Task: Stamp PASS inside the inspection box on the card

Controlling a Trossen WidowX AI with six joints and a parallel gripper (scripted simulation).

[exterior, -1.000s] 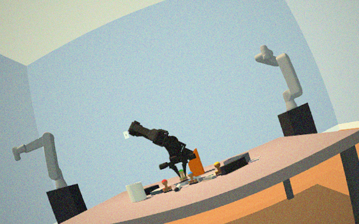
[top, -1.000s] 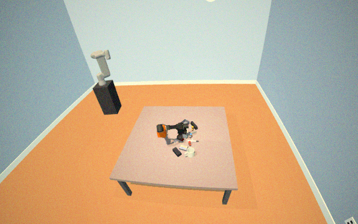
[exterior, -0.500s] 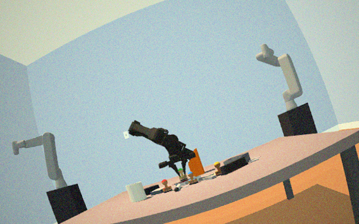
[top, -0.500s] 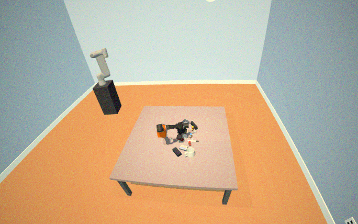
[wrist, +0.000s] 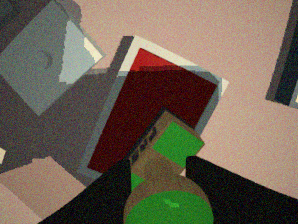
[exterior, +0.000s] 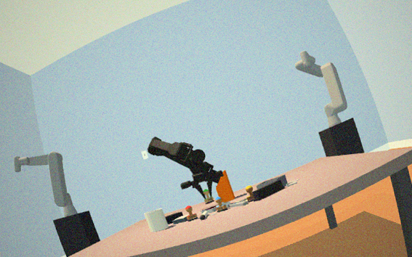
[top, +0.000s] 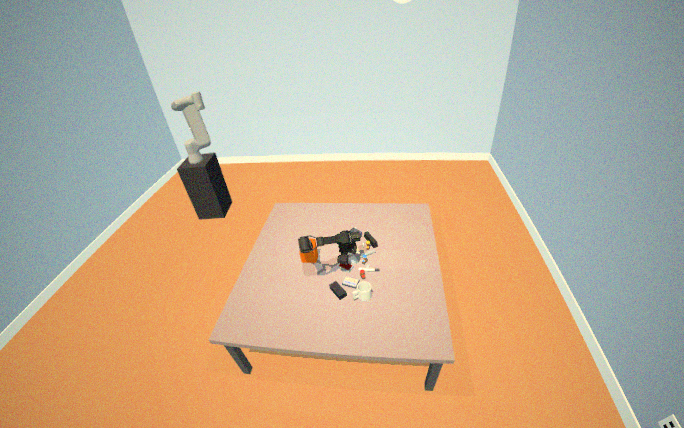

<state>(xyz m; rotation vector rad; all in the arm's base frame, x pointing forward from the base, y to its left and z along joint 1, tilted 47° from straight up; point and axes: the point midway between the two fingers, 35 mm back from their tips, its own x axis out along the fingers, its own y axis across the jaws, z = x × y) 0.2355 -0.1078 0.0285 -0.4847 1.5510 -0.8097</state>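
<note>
Pincer (top: 345, 260) (exterior: 207, 197) (wrist: 157, 168) part-shut on green-knobbed stamp (exterior: 206, 192) (wrist: 169, 210), at ink pad (top: 345, 266) (wrist: 165, 90); knob up, face down, presumably for even inking.
</note>
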